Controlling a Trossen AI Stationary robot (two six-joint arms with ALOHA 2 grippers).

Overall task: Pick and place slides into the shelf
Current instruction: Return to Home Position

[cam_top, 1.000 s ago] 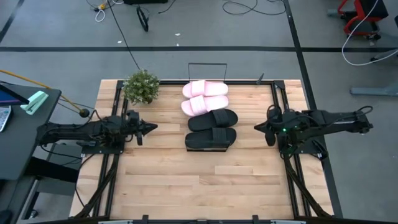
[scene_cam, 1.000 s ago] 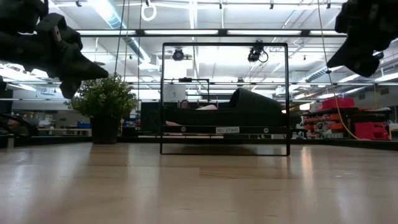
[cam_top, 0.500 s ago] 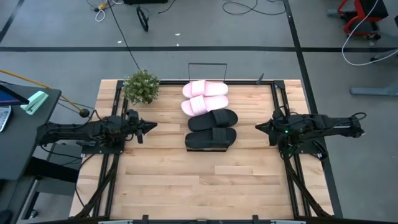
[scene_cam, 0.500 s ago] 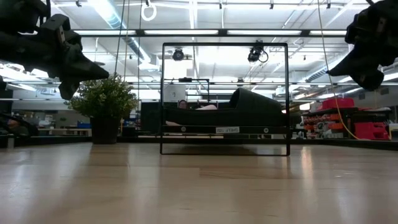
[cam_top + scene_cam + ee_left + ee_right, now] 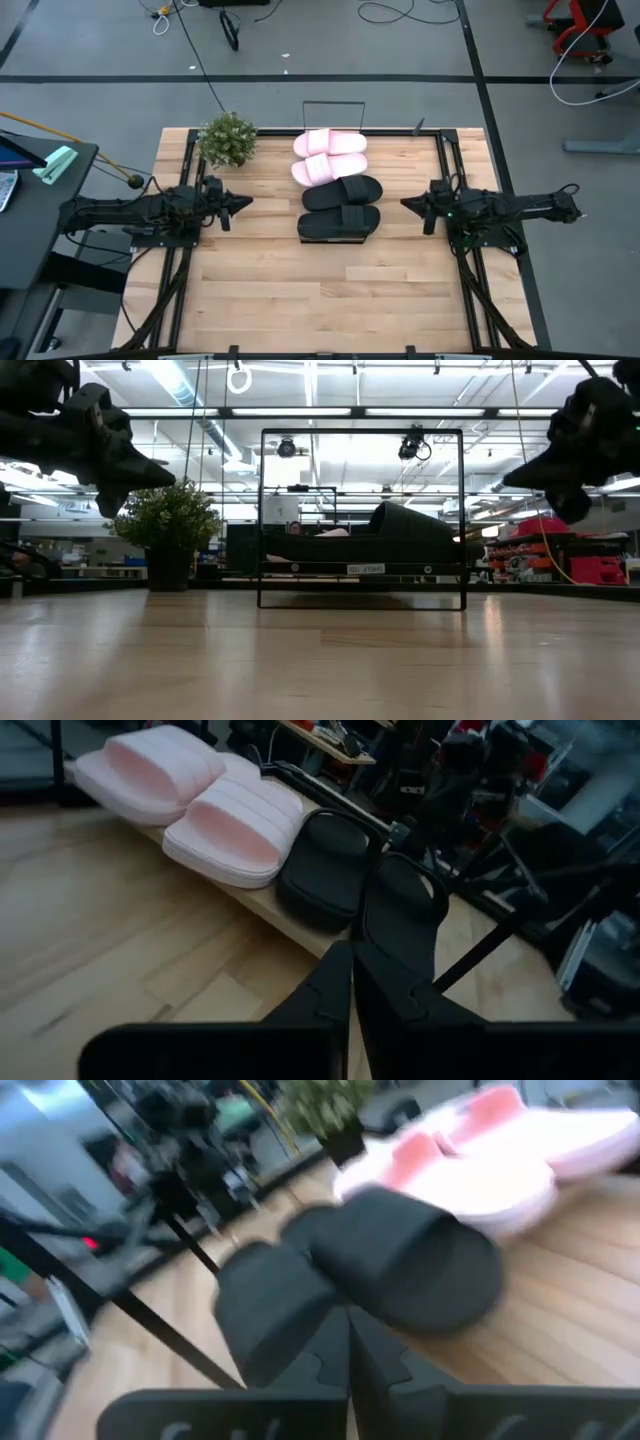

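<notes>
Right, both arms hang above the worktop [image 5: 300, 290], one on either side of the shelf [image 5: 300, 569] and level with each other. The left hand [image 5: 248, 203] points in from the left side. It is clenched on nothing, its fingers pressed together in its own wrist view, and it sits well apart from the shoes. The right hand [image 5: 404, 203] mirrors it from the right side, also clenched and empty, with its tip aimed at the black pair but clear of them.

And the slides: all four are on the shelf, lined up side by side along the narrow board down the middle of the worktop. The first pink slide [image 5: 330, 142] sits at the far end, just by the wire frame. The second pink slide [image 5: 328, 167] lies snug against it, then comes the first black slide [image 5: 341, 192]. The second black slide [image 5: 340, 222] sits at the near end.

From the low view the frame stands as a tall black rectangle with a black slide showing side-on inside it. Both hands are up in the air, off the wood. A potted plant [image 5: 227, 138] stands towards the far left of the worktop, beside the left arm and apart from the shelf.
</notes>
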